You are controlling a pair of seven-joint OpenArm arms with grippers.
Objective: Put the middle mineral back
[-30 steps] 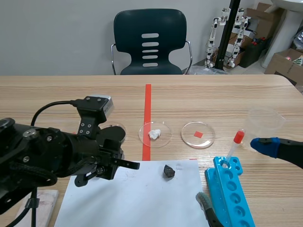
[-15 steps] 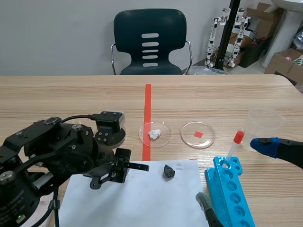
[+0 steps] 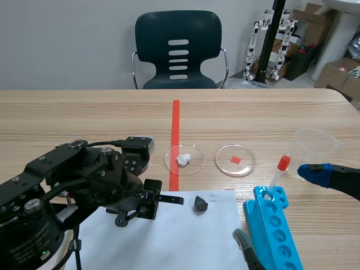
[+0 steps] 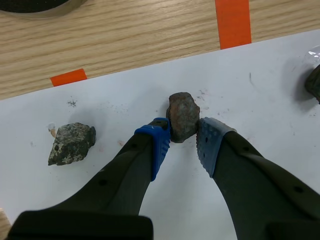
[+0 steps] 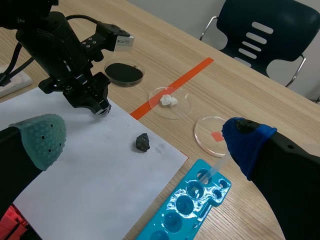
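In the left wrist view a brown mineral (image 4: pixel 183 116) sits between the blue pads of my left gripper (image 4: pixel 182 134), which is shut on it just over the white paper (image 4: pixel 260 100). A grey speckled mineral (image 4: pixel 71 143) lies on the paper to one side, and a dark mineral (image 4: pixel 314 82) lies at the other side. In the scene view the left gripper (image 3: pixel 134 211) is low over the paper's left half, left of the dark mineral (image 3: pixel 200 203). My right gripper (image 3: pixel 273 202) stands open at the right, above the blue rack.
Beyond the paper stand a dish with a white lump (image 3: pixel 184 159), a dish with a red piece (image 3: pixel 235 160) and a black-filled dish (image 5: pixel 123 73). A blue tube rack (image 3: pixel 275 230) holds a red-capped tube (image 3: pixel 279 171). A clear cup (image 3: pixel 315 143) stands at the right.
The left arm has swung right and lower over the white paper, bringing its gripper closer to the dark mineral. The right arm has not moved.
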